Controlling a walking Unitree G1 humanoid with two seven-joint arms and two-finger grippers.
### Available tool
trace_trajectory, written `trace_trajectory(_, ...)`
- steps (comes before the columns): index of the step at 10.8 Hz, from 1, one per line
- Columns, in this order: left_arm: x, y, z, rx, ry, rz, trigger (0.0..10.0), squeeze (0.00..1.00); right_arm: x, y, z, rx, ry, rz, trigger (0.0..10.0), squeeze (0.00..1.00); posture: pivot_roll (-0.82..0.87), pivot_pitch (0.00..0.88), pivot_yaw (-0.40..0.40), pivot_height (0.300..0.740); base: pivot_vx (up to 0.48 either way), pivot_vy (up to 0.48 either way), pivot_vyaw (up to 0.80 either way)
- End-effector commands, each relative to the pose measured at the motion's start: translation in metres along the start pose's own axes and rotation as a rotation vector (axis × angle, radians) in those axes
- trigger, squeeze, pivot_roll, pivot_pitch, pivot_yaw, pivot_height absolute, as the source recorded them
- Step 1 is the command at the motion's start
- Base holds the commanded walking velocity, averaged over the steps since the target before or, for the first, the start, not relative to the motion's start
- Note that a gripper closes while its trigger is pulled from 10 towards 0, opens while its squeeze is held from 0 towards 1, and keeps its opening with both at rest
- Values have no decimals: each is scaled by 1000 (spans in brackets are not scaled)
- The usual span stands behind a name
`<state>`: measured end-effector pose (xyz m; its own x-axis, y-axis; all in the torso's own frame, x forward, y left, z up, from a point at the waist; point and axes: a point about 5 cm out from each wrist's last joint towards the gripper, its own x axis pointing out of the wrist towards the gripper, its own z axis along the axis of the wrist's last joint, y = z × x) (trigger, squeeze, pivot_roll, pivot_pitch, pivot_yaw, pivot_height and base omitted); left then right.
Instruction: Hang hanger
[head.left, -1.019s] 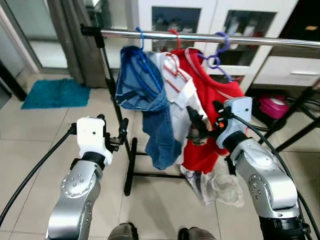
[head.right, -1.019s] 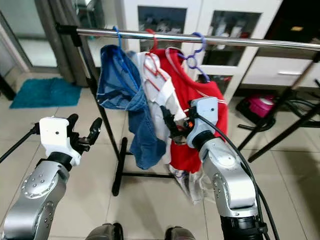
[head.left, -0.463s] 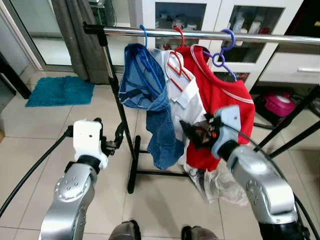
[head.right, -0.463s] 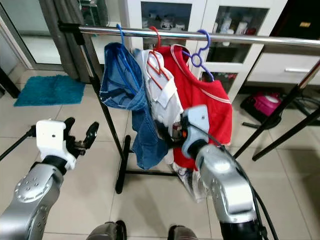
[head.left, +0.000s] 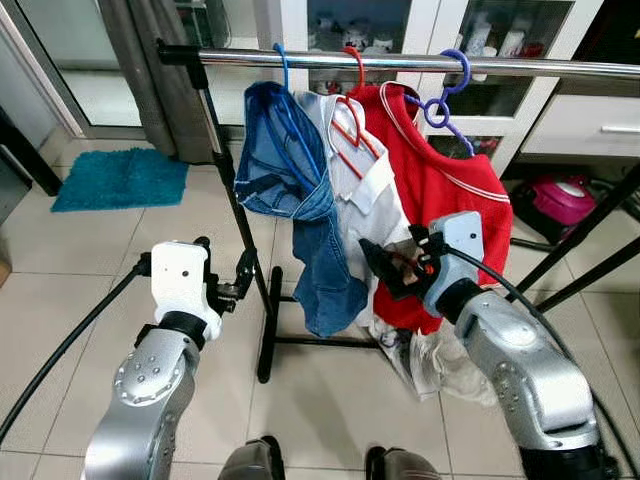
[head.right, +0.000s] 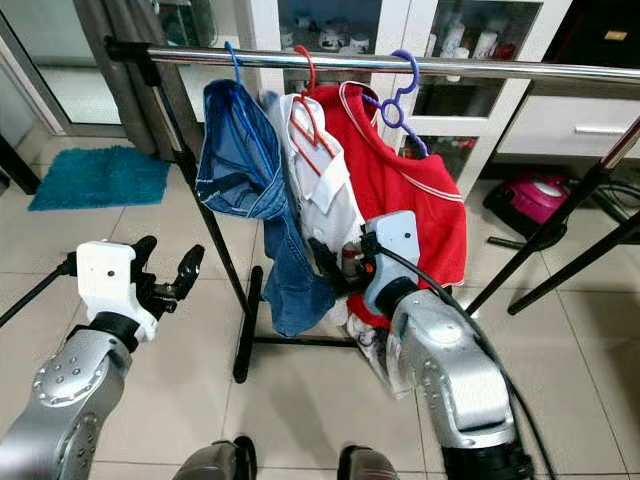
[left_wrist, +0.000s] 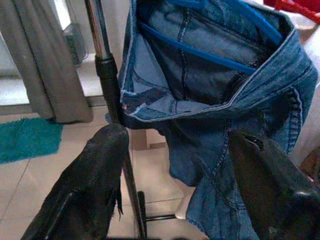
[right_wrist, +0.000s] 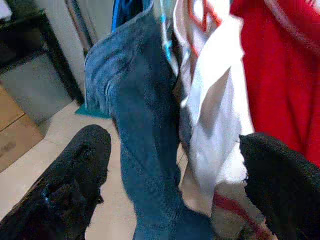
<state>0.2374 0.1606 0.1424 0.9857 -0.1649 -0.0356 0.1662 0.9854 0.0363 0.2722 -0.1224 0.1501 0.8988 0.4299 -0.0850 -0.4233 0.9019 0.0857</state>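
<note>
A steel rail (head.left: 400, 62) carries three hangers. A blue hanger (head.left: 285, 95) holds a denim garment (head.left: 300, 200). A red hanger (head.left: 352, 130) holds a white shirt (head.left: 375, 195), and a purple hanger (head.left: 445, 95) holds a red shirt (head.left: 450, 210). My right gripper (head.left: 385, 270) is open at waist height, right in front of the lower white shirt and denim, with nothing between its fingers (right_wrist: 80, 170). To the left of the rack's post, my left gripper (head.left: 225, 262) is open and holds nothing; its wrist view looks at the denim (left_wrist: 215, 85).
The rack's black post (head.left: 235, 210) and floor foot (head.left: 265, 350) stand between my arms. A crumpled clear bag (head.left: 445, 365) lies on the tiles under the red shirt. Black slanted legs (head.left: 590, 235), a pink box (head.left: 565, 200), a white cabinet (head.left: 580, 125) and a teal mat (head.left: 120, 180) surround the rack.
The head view has shifted slightly. My right gripper has sunk a little and drifted left in front of the clothes. Both grippers stay open and all hangers stay on the rail.
</note>
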Motion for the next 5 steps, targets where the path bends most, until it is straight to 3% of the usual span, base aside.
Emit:
trace_trajectory(1, -2, 2, 4, 4, -25, 3, 10000, 0, -1, -8, 8, -2, -64, -71, 10000, 0, -22, 139, 43, 740, 0, 0, 0)
trace_trajectory(2, -2, 4, 7, 2, -44, 12, 10000, 0, 2, -12, 17, 0, -115, -86, 10000, 0, -28, 126, 42, 740, 277, 0, 0)
trace_trajectory(5, 0, 1, 9, 50, -43, -8, 10000, 0, 8, -4, 9, -43, -85, -16, 10000, 0, -19, 96, 28, 740, 329, 0, 0)
